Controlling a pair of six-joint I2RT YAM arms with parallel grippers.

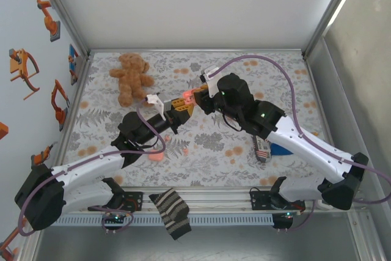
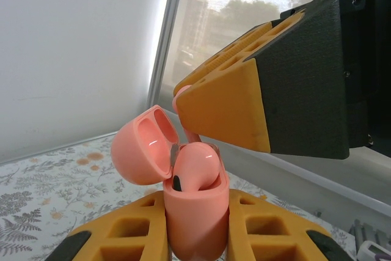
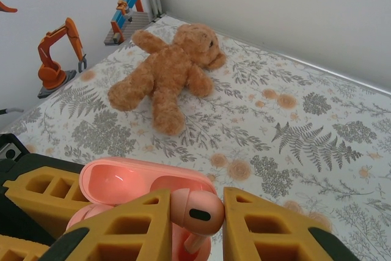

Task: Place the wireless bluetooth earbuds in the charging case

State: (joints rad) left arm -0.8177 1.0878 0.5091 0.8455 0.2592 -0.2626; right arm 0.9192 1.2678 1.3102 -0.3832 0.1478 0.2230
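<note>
Floral cloth covers the table in your top view, with a teddy bear at the far left. The left gripper and right gripper meet nose to nose mid-table.

From your left wrist, the left fingers are clamped tight on the open pink charging case, its lid tipped back and a seated earbud inside.

From your right wrist, the right jaws pinch a second earbud, stem down, just above that case.
</note>
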